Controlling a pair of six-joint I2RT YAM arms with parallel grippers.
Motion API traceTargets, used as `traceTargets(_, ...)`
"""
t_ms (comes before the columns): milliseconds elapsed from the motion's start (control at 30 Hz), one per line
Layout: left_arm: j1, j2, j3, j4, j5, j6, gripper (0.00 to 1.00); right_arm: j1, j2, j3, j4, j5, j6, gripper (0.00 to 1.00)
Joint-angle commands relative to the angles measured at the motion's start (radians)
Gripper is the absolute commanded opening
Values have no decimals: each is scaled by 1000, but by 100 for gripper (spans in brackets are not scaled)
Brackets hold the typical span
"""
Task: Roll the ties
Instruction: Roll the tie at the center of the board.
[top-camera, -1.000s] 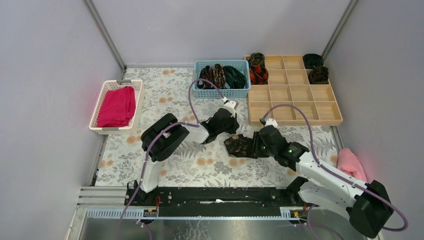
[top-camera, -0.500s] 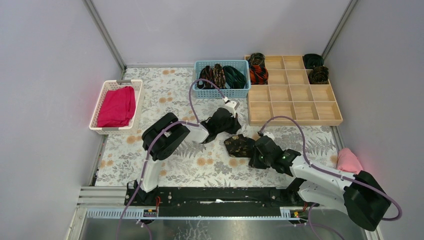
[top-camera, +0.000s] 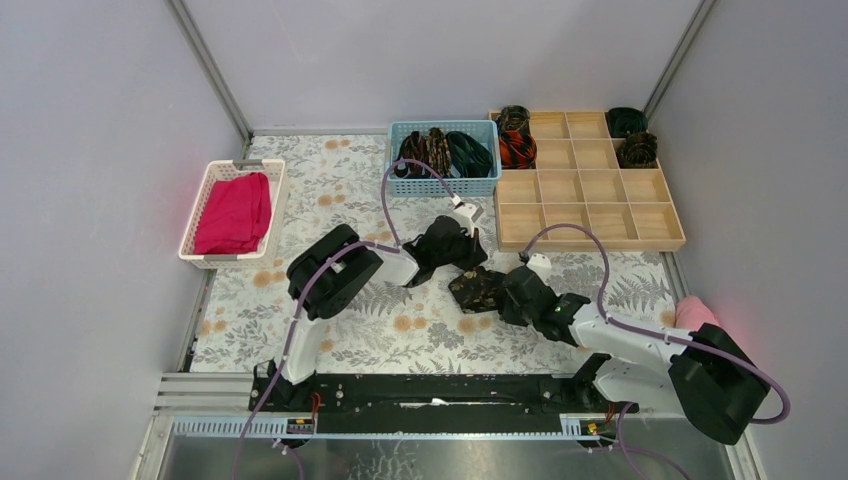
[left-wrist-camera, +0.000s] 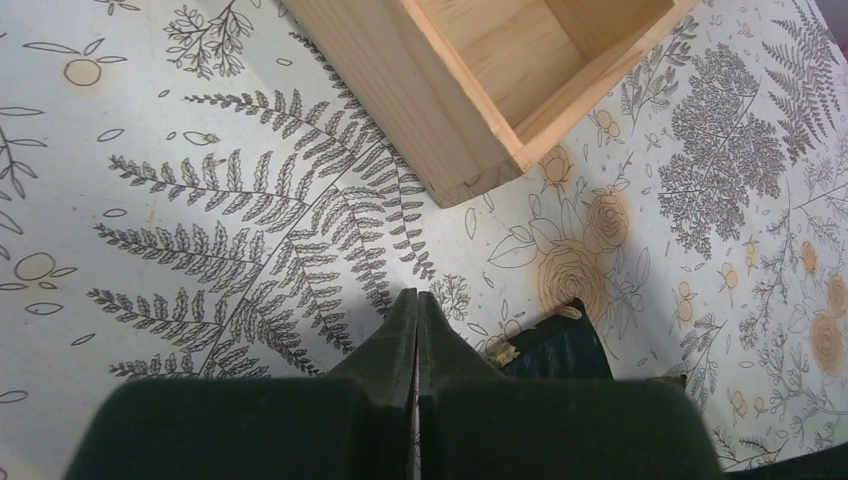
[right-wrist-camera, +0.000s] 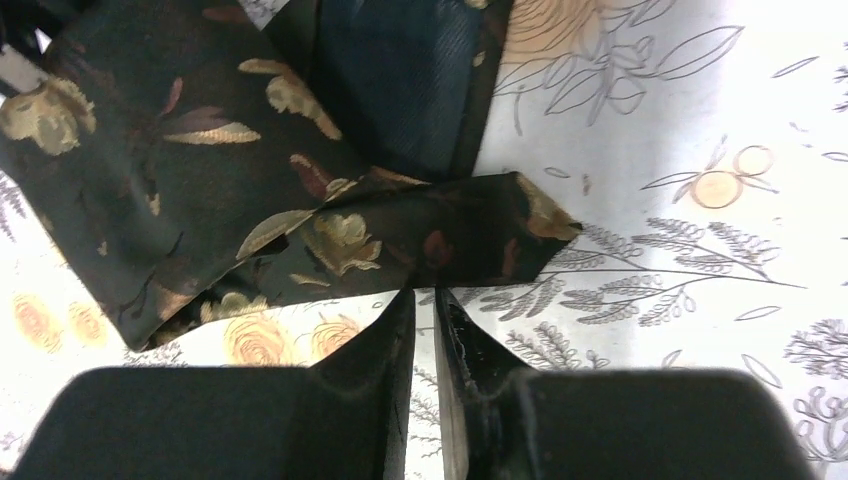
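Right gripper (right-wrist-camera: 425, 297): jaws have narrowed to a slit, tips at the near edge of the black gold-flecked tie (right-wrist-camera: 180, 190); a pinch cannot be confirmed. The tie lies loosely folded on the bench (right-wrist-camera: 680, 330) directly ahead, not yet rolled. Left gripper (left-wrist-camera: 416, 310): closed, empty. Judgement: rolling is about to start.

Containers on a floral tablecloth (top-camera: 340, 190)
White basket (top-camera: 245, 164) at left holds a magenta cloth (top-camera: 233, 213); blue basket (top-camera: 443, 186) stands just beside the wooden compartment tray (top-camera: 590, 222); pink towel (top-camera: 697, 318) lies far right.
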Motion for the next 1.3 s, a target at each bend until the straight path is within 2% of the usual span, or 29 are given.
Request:
traceTargets(0, 1, 56, 1, -85, 44, 17, 0, 5, 30, 24, -95, 146, 0, 20)
traceTargets(833, 3, 84, 20, -82, 150, 26, 0, 4, 266, 122, 82, 215, -68, 19)
traceTargets(1067, 3, 84, 17, -74, 180, 30, 0, 4, 364, 208, 51, 257, -94, 21)
traceTargets(1267, 4, 94, 21, -70, 201, 29, 0, 2, 412, 235, 90, 232, -107, 22)
